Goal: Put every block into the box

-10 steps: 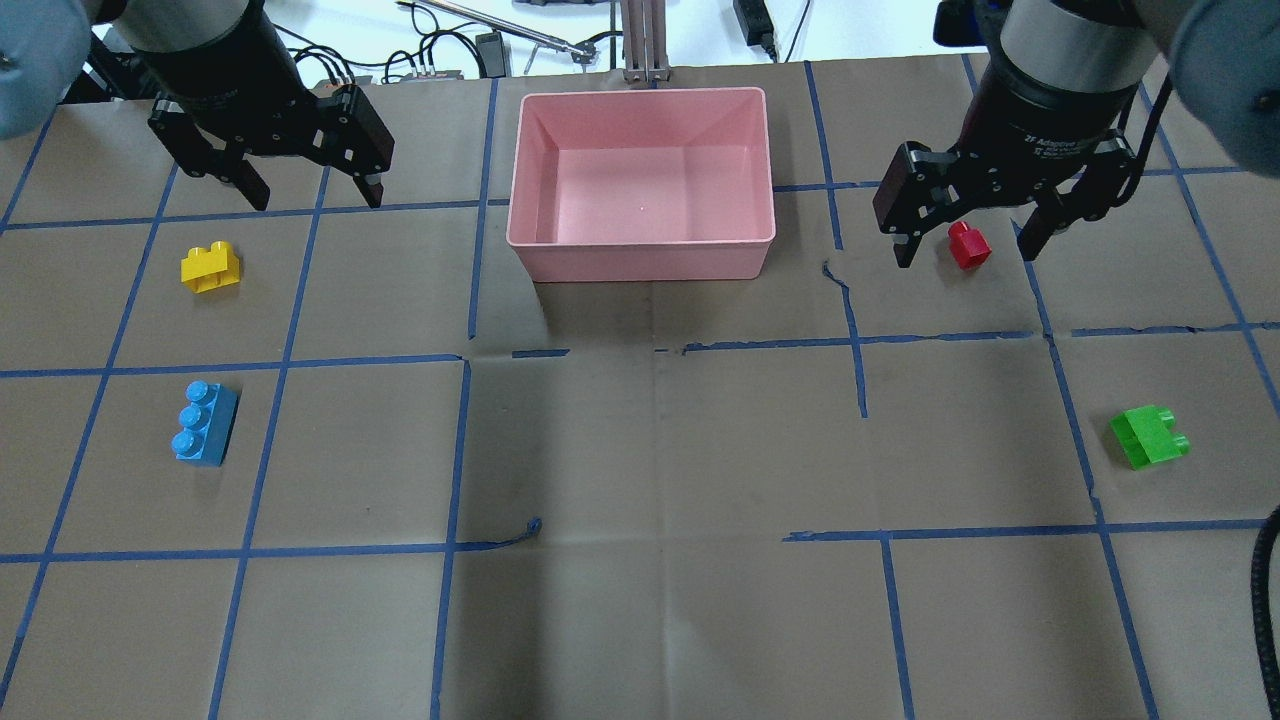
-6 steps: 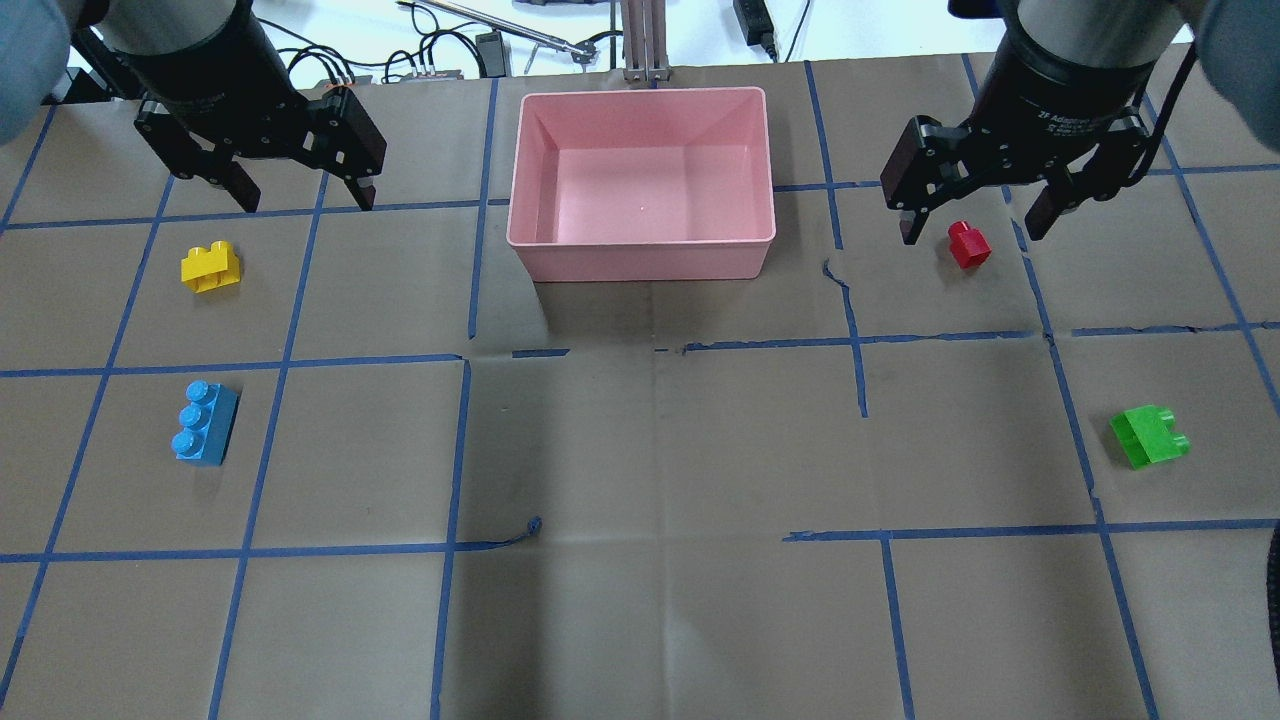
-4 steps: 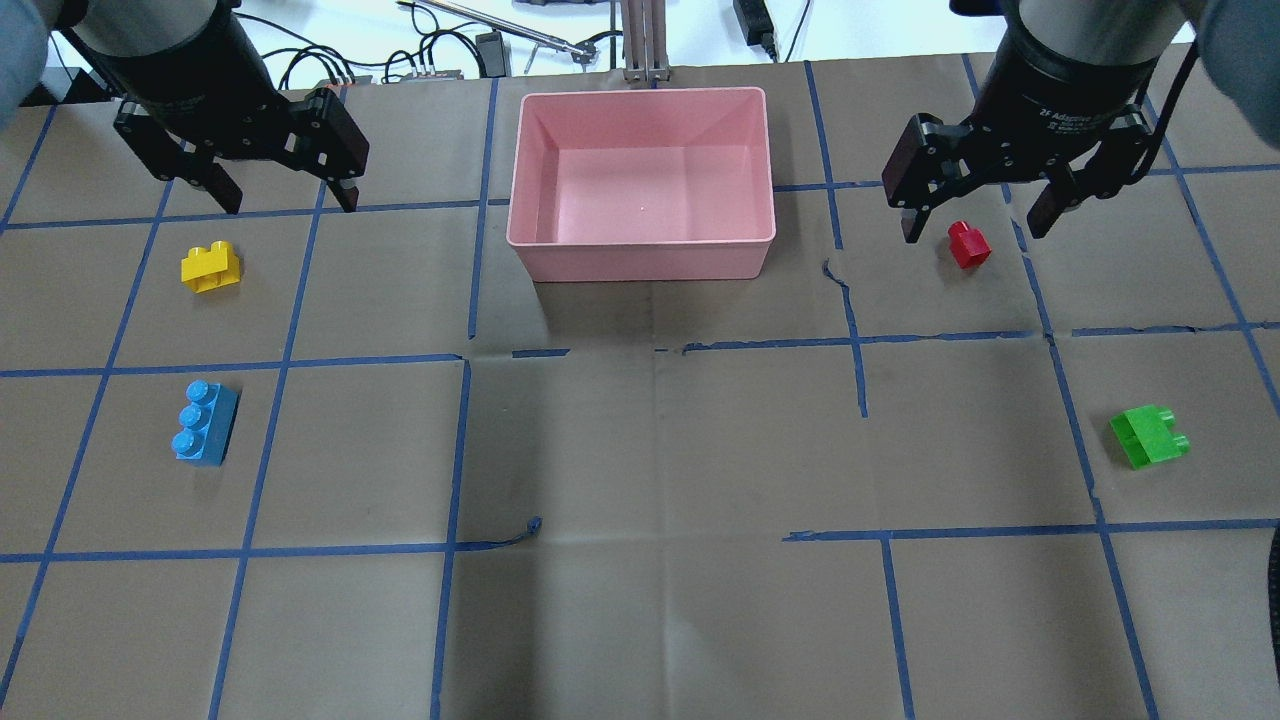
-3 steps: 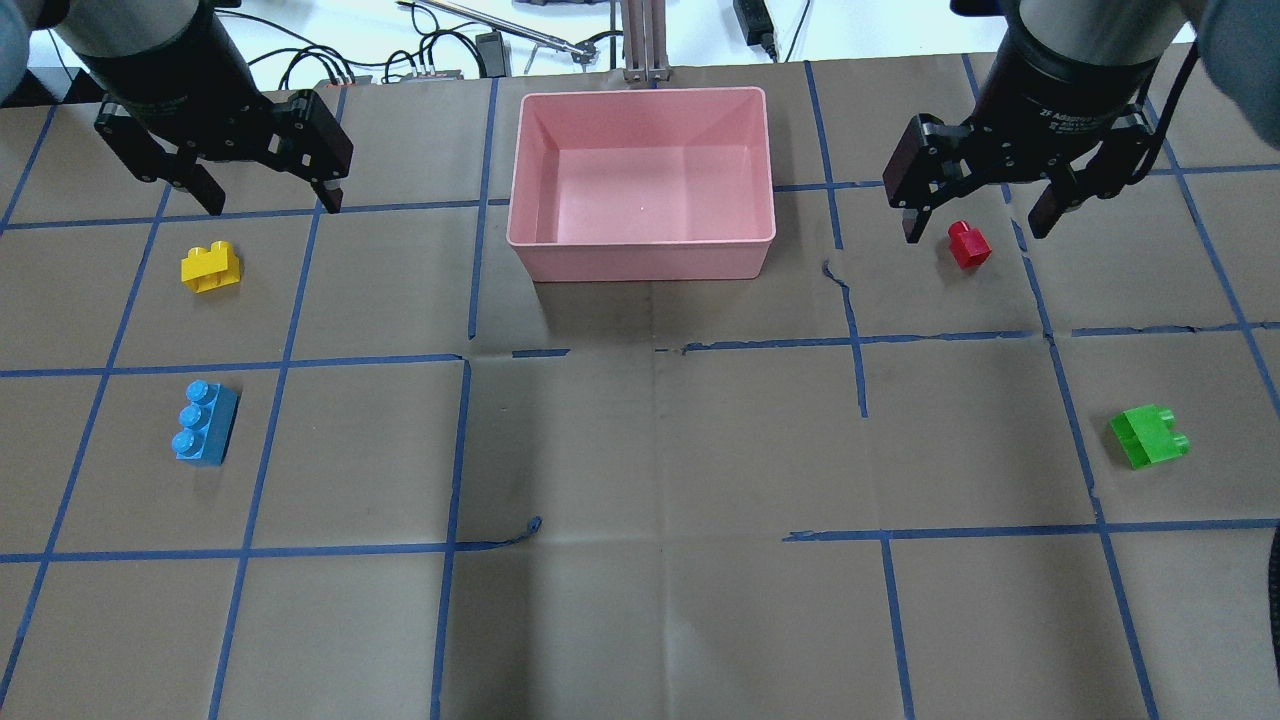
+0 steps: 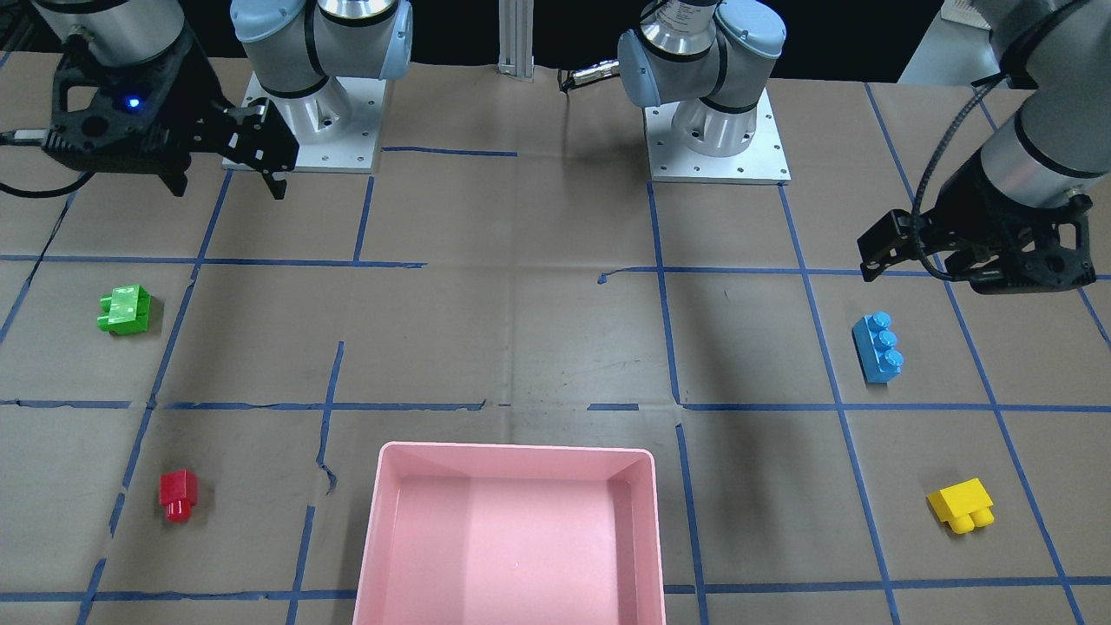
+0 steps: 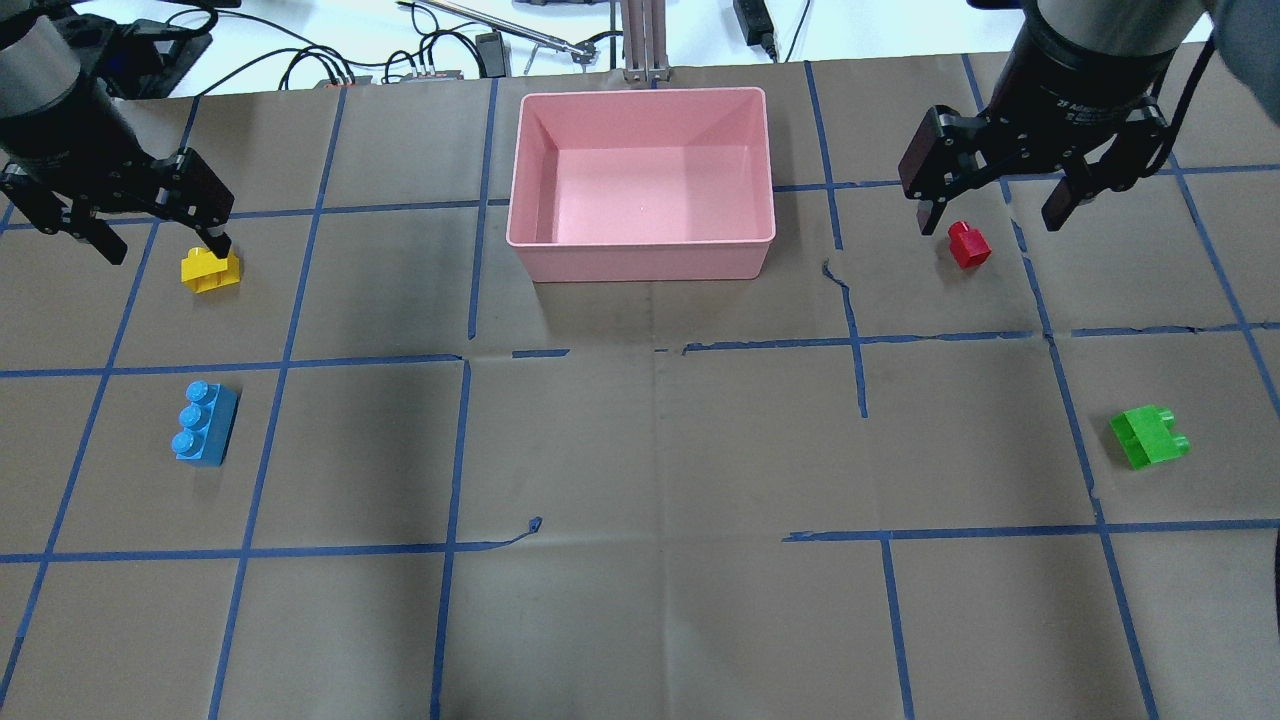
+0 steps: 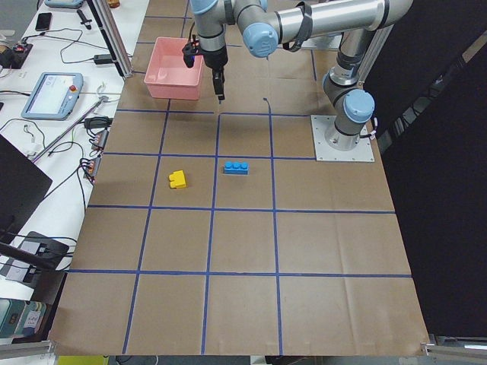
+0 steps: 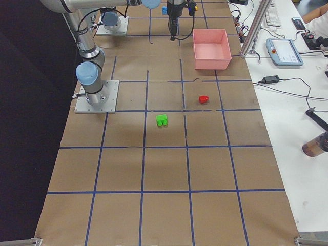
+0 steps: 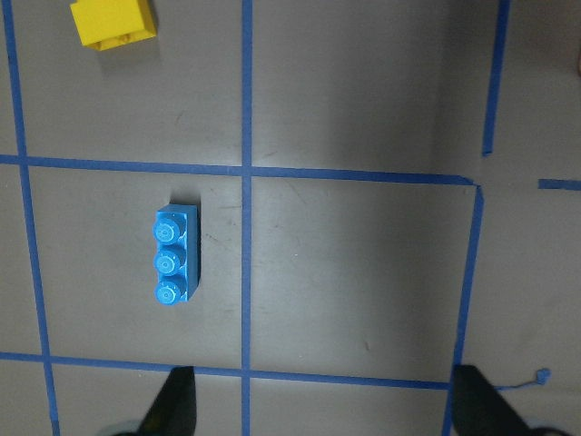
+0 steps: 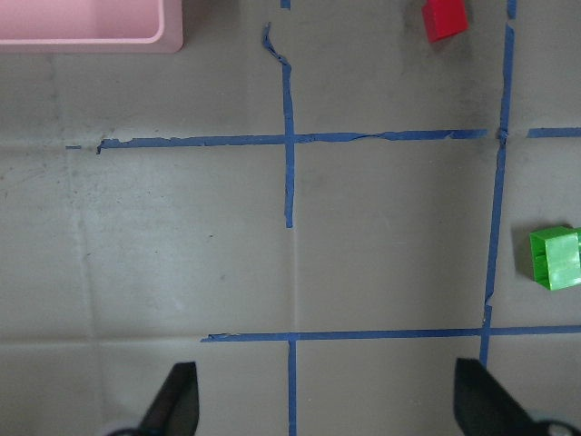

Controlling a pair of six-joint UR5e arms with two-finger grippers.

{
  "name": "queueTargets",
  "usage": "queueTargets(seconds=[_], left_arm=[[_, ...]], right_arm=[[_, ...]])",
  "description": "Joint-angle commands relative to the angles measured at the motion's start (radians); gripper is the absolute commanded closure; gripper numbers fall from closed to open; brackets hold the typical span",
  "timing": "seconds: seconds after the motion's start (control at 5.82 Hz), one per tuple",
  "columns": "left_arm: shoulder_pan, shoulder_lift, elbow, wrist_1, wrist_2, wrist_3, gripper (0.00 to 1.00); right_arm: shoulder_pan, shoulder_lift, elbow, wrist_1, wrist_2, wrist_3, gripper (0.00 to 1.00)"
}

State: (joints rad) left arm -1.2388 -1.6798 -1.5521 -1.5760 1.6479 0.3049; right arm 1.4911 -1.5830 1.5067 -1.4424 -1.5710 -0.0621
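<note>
The four blocks lie on the paper-covered table, outside the box. The yellow brick (image 6: 210,270) and the long blue brick (image 6: 205,422) are on the left. The red brick (image 6: 968,244) and the green brick (image 6: 1150,436) are on the right. The pink box (image 6: 640,245) stands at the far middle and holds nothing. My left gripper (image 6: 165,245) is open and empty, raised above the table by the blue brick; one finger overlaps the yellow brick in the overhead view. My right gripper (image 6: 990,222) is open and empty, raised above the table, away from the red brick. The left wrist view shows the blue brick (image 9: 174,265) and the yellow brick (image 9: 113,23).
Blue tape lines mark a grid on the brown paper. The two arm bases (image 5: 299,113) (image 5: 716,130) stand at the robot's side. Cables and a metal post (image 6: 640,40) lie beyond the box at the far edge.
My left gripper has moved left and toward the yellow brick. My right gripper has drawn slightly back from the red brick. Both stay open. No block has moved.
</note>
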Motion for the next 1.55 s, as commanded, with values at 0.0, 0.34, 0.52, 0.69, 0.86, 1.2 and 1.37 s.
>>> queueTargets(seconds=[0.0,0.34,0.52,0.69,0.86,1.2,1.37], left_arm=[[0.106,-0.023,-0.133,0.173,0.001,0.196,0.01],[0.182,-0.024,-0.297,0.336,-0.005,0.263,0.01],[0.194,-0.028,-0.360,0.388,-0.002,0.269,0.01],[0.235,-0.072,-0.408,0.478,-0.002,0.304,0.01],[0.237,-0.157,-0.419,0.557,-0.002,0.325,0.01],[0.239,-0.248,-0.427,0.577,0.009,0.329,0.04],[0.237,-0.259,-0.415,0.579,0.019,0.330,0.33]], right_arm=[[-0.201,0.006,0.010,-0.006,-0.004,-0.286,0.00],[-0.438,0.026,0.020,-0.006,-0.003,-0.566,0.00],[-0.524,0.049,0.047,-0.024,-0.003,-0.708,0.00],[-0.553,0.054,0.105,-0.064,-0.003,-0.784,0.00],[-0.554,0.054,0.200,-0.167,-0.004,-0.830,0.00],[-0.555,0.064,0.436,-0.472,-0.003,-0.874,0.00],[-0.555,0.104,0.522,-0.641,-0.003,-0.909,0.00]])
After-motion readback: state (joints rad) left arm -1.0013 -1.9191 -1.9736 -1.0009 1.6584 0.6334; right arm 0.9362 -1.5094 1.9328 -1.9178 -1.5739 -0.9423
